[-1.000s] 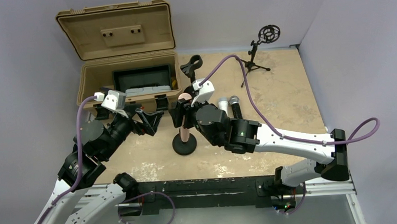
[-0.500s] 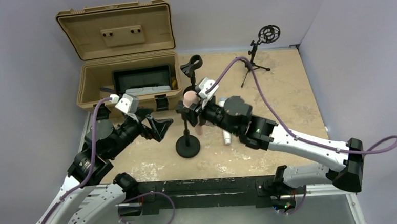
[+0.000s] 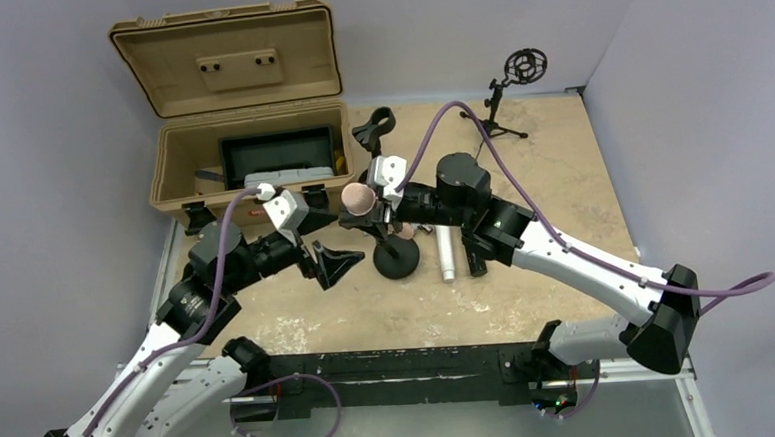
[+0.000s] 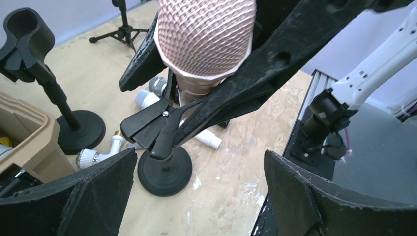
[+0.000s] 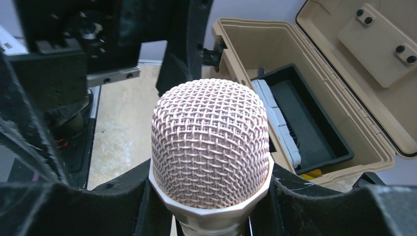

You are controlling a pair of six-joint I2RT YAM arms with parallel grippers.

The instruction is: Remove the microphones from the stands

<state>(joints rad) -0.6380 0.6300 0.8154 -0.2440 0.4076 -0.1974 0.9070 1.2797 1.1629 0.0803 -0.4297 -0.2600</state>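
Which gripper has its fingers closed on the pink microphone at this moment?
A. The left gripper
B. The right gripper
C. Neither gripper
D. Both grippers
B: in the right wrist view, the right gripper has a finger against each side of the pink microphone. The left gripper is wide open and apart from it.
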